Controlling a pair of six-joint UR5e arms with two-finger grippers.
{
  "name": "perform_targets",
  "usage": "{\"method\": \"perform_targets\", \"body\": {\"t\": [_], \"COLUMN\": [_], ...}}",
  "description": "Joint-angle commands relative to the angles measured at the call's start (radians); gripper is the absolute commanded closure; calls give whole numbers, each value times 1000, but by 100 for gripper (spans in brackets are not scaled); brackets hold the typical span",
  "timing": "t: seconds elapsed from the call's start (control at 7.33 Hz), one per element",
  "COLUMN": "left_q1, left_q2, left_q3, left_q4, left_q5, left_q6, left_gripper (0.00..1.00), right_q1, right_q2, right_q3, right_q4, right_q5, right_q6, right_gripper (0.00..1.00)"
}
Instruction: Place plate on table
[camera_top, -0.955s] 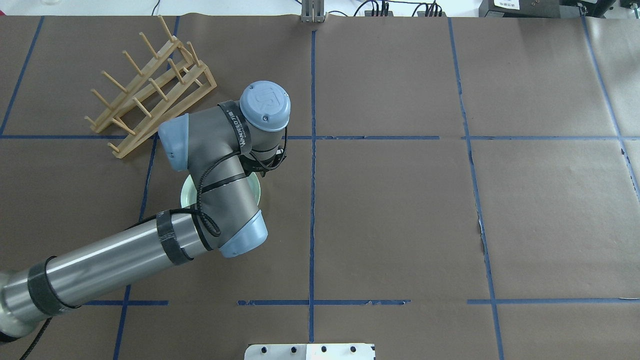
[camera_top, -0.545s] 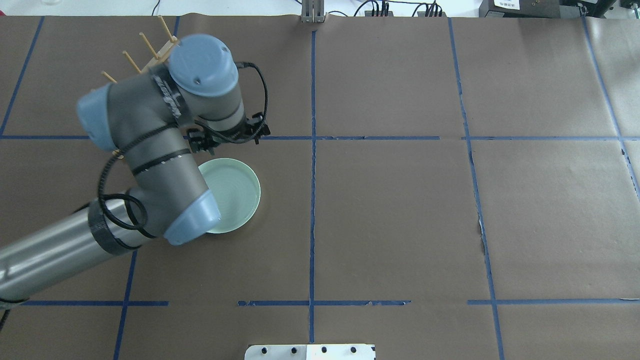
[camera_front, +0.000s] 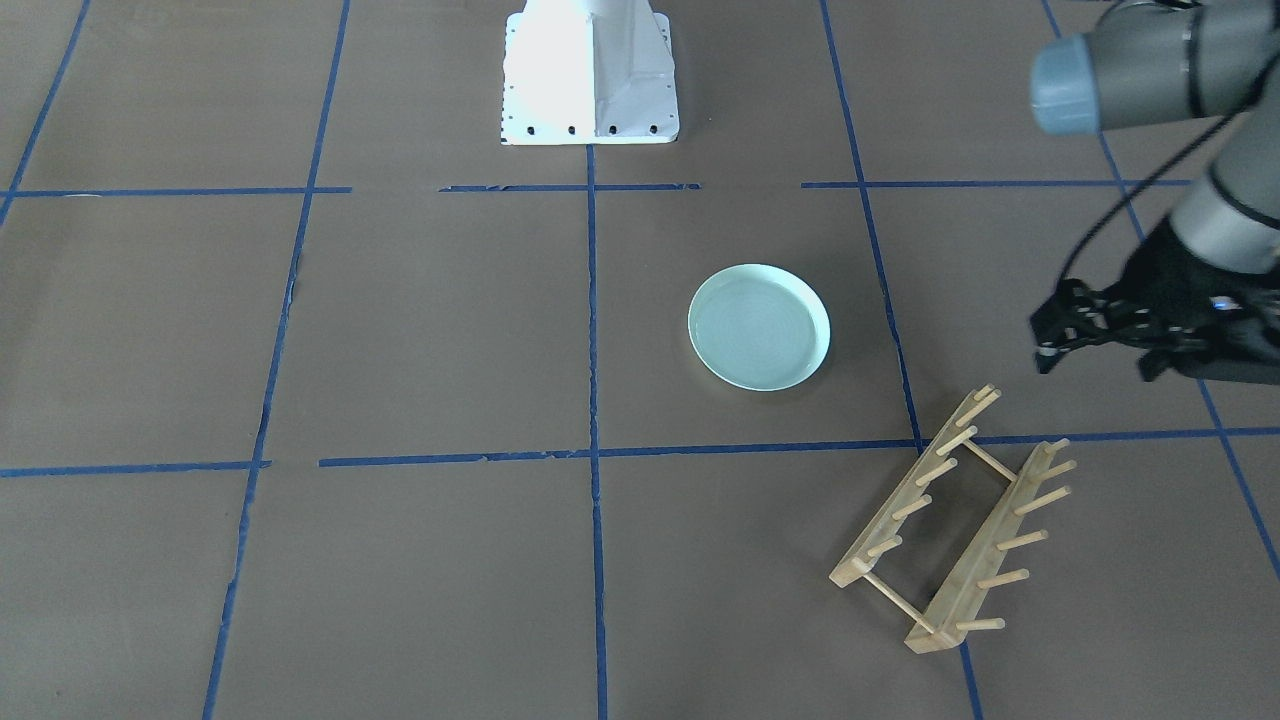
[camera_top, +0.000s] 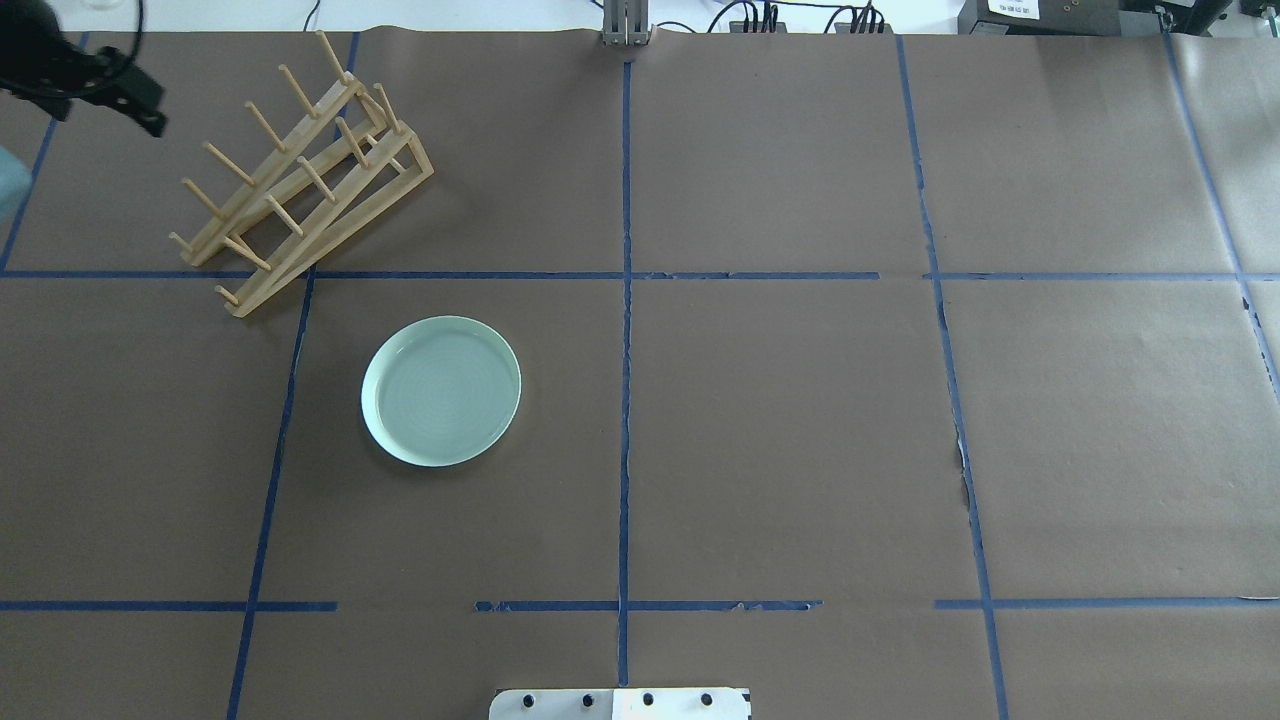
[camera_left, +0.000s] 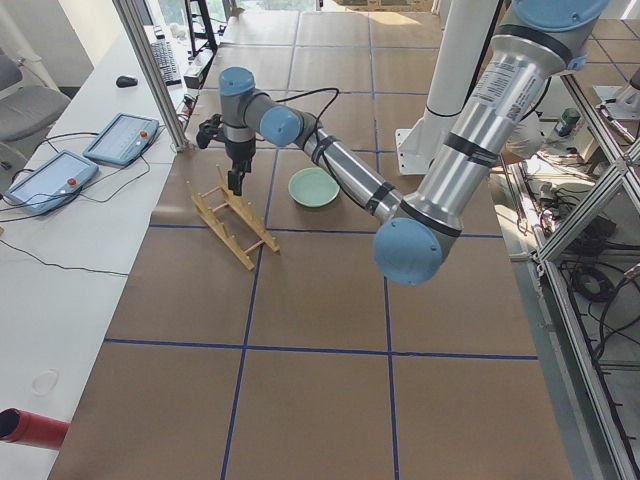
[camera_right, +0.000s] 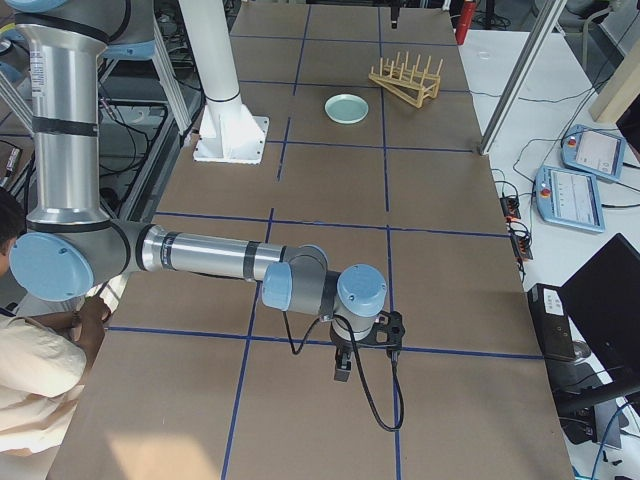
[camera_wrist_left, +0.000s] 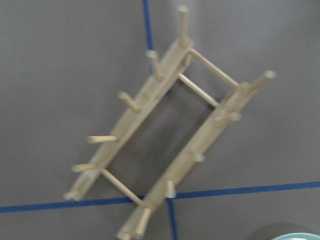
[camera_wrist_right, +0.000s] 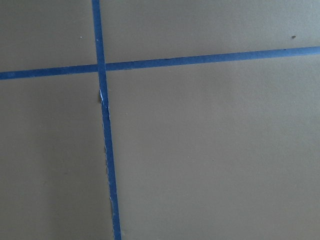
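Looks finished, nothing left: plate (camera_top: 441, 391) flat and free on table (camera_top: 800, 420), left of centre beside rack (camera_top: 300, 180), left gripper (camera_left: 235, 183) above rack, right gripper (camera_right: 342, 368) far off, jaws of both open.

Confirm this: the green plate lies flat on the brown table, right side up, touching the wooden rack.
One detail is wrong. The plate does lie flat, right side up, on the table, but it does not touch the wooden rack. The overhead exterior view shows bare paper between them.
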Motion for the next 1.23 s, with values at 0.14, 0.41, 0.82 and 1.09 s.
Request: {"method": "perform_targets", "body": {"t": [0.14,0.41,0.82,1.09], "left_q1": [-296,-343,-350,-350], "left_q2": [273,349,361,361], "left_q3": [74,100,143,129], "left_q4": [-28,-69,-111,-105], "left_q5": [-77,-116,-105,-111], "left_q6": [429,435,431,435], "left_gripper": [0,0,0,0], "right_q1": [0,0,0,0], "right_q2": [0,0,0,0], "right_q3": [0,0,-2,0], "right_q4": [0,0,0,0], "right_q5": [0,0,0,0], "right_q6": [0,0,0,0], "right_gripper": [0,0,0,0]}}
